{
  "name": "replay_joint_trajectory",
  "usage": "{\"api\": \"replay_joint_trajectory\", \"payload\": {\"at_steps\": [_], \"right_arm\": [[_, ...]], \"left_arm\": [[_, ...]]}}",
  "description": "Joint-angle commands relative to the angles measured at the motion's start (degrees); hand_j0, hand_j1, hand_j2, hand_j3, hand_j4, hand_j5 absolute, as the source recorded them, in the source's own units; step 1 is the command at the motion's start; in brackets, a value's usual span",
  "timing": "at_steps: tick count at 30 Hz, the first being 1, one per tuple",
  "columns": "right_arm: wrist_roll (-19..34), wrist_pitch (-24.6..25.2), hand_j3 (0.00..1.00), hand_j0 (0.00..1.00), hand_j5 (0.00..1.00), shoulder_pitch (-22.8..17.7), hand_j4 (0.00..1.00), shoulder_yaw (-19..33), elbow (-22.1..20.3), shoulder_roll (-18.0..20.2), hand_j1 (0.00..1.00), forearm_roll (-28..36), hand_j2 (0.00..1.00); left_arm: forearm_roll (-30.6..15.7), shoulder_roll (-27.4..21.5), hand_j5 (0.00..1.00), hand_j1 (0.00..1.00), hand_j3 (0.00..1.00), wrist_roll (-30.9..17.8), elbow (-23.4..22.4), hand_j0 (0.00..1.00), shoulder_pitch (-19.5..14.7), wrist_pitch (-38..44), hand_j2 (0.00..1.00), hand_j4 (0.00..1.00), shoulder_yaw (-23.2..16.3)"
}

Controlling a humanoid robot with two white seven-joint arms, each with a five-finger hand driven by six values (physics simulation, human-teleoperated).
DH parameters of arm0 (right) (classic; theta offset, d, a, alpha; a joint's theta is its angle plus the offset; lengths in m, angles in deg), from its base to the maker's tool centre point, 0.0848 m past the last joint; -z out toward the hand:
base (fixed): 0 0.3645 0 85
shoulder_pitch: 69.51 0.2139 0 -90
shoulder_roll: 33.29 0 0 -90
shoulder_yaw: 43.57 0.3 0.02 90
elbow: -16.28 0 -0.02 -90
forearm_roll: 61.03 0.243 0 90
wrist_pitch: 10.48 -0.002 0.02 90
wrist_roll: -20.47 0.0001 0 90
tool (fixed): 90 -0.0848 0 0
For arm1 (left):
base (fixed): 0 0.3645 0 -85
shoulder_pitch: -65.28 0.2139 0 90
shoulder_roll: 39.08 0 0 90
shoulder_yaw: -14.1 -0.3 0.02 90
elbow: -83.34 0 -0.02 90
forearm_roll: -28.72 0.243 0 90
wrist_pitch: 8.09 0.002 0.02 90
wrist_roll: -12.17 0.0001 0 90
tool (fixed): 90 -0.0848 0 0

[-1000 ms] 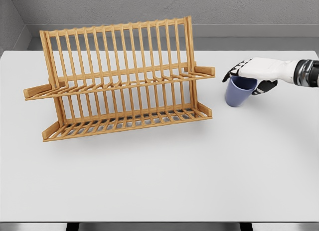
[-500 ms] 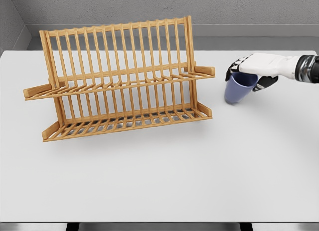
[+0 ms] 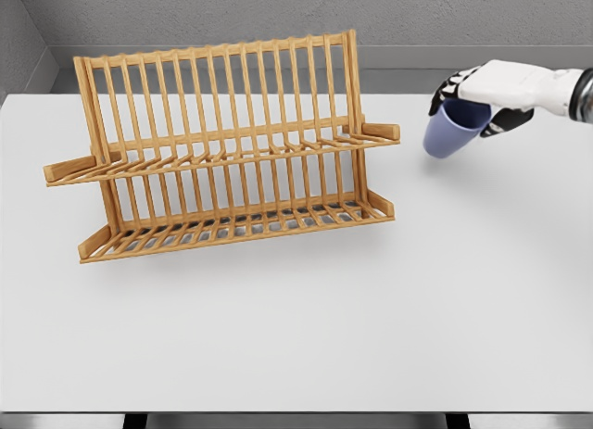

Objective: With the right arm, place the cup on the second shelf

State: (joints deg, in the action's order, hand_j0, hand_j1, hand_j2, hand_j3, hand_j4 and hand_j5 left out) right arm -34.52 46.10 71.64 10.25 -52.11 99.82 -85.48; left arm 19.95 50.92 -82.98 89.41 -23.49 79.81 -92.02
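Hand: while it hangs above the white tabletop [image 3: 296, 336], the right hand [image 3: 486, 88] has its fingers closed around the cup's rim.
Cup: blue plastic cup [image 3: 451, 132], tilted, lifted clear.
Rack: two-tier wooden dish rack [image 3: 222, 151], well left.

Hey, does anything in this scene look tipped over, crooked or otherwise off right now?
Only the blue cup is off upright: it hangs tilted in the right robot hand, above the table. That fits being carried. The wooden dish rack stands upright, turned at a slight angle to the table's edges, both shelves bare.
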Motion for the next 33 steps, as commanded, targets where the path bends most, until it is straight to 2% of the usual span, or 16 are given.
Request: {"api": "replay_joint_trajectory", "payload": {"at_steps": [1,4,8,13,21,25,28,33], "right_arm": [[-0.01,0.1,0.66,0.66,0.66,0.0,0.66,1.11,-0.42,0.13,0.66,0.28,0.66],[-0.01,-0.07,0.66,0.66,0.66,1.4,0.66,1.46,-0.6,0.13,0.66,0.28,0.66],[-0.01,0.01,0.66,0.66,0.66,1.32,0.66,3.83,-3.24,0.31,0.66,0.28,0.66],[-0.01,-0.16,0.66,0.66,0.66,1.32,0.66,4.44,-5.08,0.84,0.66,0.19,0.66],[-0.01,-0.16,0.66,0.66,0.66,1.41,0.66,5.24,-10.44,0.92,0.66,0.19,0.66],[-0.01,-0.69,0.66,0.66,0.66,1.58,0.66,5.5,-10.71,0.84,0.66,0.19,0.66],[-0.01,-0.51,0.66,0.66,0.66,1.41,0.66,5.76,-16.24,2.24,0.66,0.28,0.66],[-0.01,-0.6,0.66,0.66,0.66,1.41,0.66,6.47,-17.91,2.33,0.66,0.28,0.66]], "left_arm": [[-0.01,0.0,1.0,1.0,1.0,0.05,0.0,1.0,0.09,0.0,1.0,1.0,-0.05],[-0.01,0.0,1.0,1.0,1.0,-0.04,0.0,1.0,0.0,0.0,1.0,1.0,0.04],[-0.01,0.0,1.0,1.0,1.0,-0.04,0.0,1.0,0.0,0.0,1.0,1.0,-0.05],[-0.01,0.0,1.0,1.0,1.0,0.05,0.0,1.0,0.0,0.0,1.0,1.0,0.04],[-0.01,0.0,1.0,1.0,1.0,0.05,0.0,1.0,0.0,0.0,1.0,1.0,0.04],[-0.01,0.0,1.0,1.0,1.0,-0.04,0.0,1.0,0.0,0.0,1.0,1.0,0.04],[-0.01,0.0,1.0,1.0,1.0,0.05,0.0,1.0,0.0,0.0,1.0,1.0,0.04],[-0.01,0.0,1.0,1.0,1.0,0.05,0.0,1.0,0.0,0.0,1.0,1.0,0.04]]}}
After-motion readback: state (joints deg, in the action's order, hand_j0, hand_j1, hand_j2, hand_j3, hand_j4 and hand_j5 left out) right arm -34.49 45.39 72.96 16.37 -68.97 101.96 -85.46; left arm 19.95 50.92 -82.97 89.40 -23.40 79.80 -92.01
